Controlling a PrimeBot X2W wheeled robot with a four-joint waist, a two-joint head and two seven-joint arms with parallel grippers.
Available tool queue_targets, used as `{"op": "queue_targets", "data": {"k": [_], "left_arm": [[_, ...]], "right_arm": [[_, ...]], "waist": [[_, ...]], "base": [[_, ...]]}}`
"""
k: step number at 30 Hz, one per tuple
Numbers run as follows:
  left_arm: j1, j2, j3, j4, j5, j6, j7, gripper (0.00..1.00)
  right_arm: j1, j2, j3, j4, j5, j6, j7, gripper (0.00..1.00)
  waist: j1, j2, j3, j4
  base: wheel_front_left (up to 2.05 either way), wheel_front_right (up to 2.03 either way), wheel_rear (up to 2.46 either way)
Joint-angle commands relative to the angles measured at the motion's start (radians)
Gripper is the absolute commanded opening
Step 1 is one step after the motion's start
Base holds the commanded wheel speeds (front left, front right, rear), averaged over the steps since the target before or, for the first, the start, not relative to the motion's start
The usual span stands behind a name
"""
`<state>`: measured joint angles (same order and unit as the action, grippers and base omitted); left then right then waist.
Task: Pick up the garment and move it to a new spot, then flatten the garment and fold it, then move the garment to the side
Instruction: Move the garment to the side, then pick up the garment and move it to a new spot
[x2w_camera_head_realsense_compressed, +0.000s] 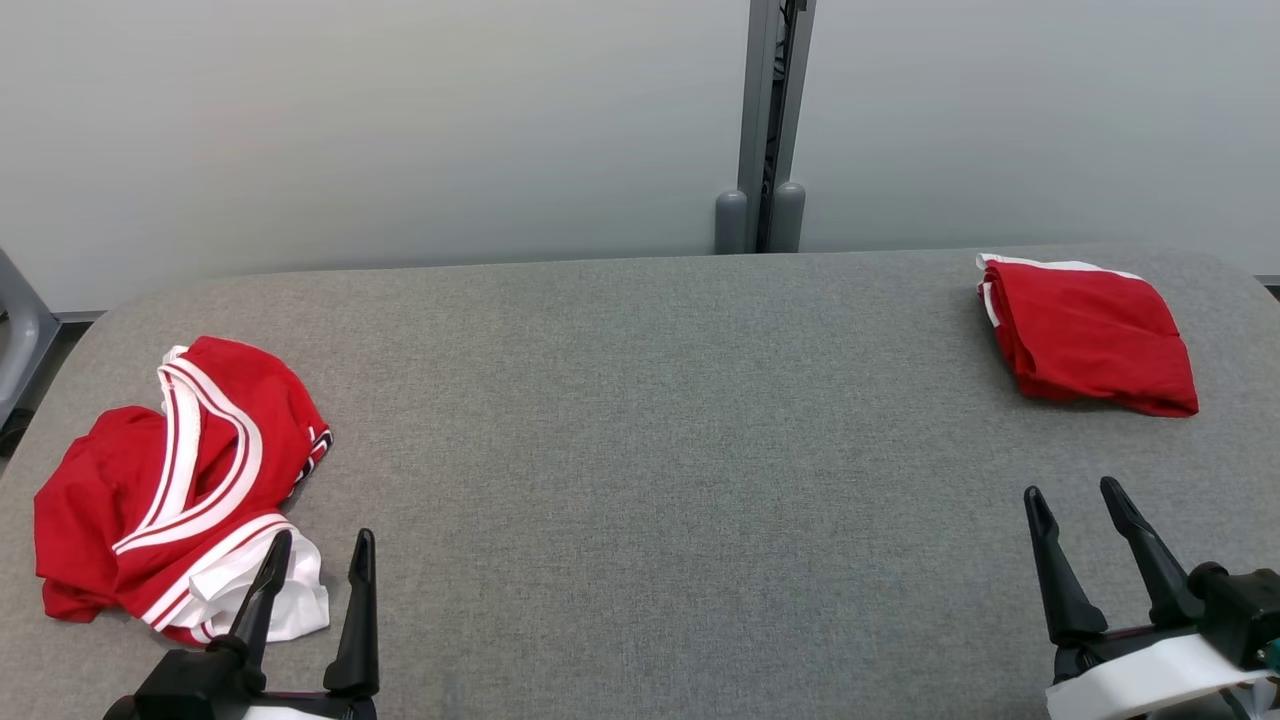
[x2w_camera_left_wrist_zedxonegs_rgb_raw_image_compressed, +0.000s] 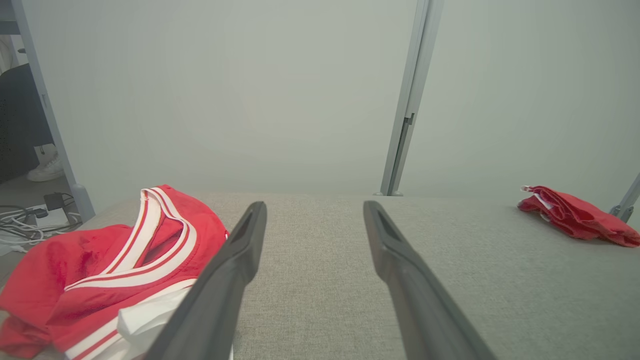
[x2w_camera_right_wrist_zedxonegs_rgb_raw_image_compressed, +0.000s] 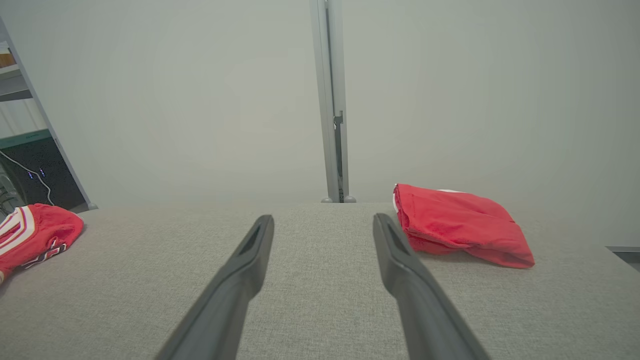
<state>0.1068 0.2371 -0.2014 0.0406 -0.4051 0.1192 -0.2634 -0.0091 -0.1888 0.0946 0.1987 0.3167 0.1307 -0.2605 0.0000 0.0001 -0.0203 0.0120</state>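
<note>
Left claw (x2w_camera_head_realsense_compressed: 323, 536), spread and empty, sits lower left; the crumpled jersey (x2w_camera_head_realsense_compressed: 120, 480) lies beside it, 1 finger (x2w_camera_head_realsense_compressed: 262, 592) hiding part of its hem. Right claw (x2w_camera_head_realsense_compressed: 1070, 488) spread too.

Lit brightly and evenly from above, with a thin soft shadow under the folded red cloth garment (x2w_camera_head_realsense_compressed: 1090, 335) at the far right corner of the grey fabric tabletop (x2w_camera_head_realsense_compressed: 640, 450). Crisp in the head view; milky and low-contrast in both wrist views, blurred on the long dark fingers (x2w_camera_left_wrist_zedxonegs_rgb_raw_image_compressed: 220, 295) of the left gripper (x2w_camera_left_wrist_zedxonegs_rgb_raw_image_compressed: 315, 210) and right gripper (x2w_camera_right_wrist_zedxonegs_rgb_raw_image_compressed: 322, 222).
</note>
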Motion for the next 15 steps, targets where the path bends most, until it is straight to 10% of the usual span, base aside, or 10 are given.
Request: {"op": "queue_targets", "data": {"k": [1,15], "left_arm": [[0.007,-0.001,0.010,0.002,0.011,-0.006,-0.003,1.00],[-0.004,-0.046,0.045,0.037,0.055,-0.059,-0.003,1.00]], "right_arm": [[0.012,0.003,-0.010,-0.011,-0.007,0.000,-0.005,1.00],[0.013,0.022,-0.029,-0.009,-0.037,0.000,-0.005,1.00]], "waist": [[0.0000,-0.0001,-0.001,0.000],[0.0000,-0.0001,-0.002,0.001]], "base": [[0.00,0.00,0.00],[0.00,0.00,0.00]]}}
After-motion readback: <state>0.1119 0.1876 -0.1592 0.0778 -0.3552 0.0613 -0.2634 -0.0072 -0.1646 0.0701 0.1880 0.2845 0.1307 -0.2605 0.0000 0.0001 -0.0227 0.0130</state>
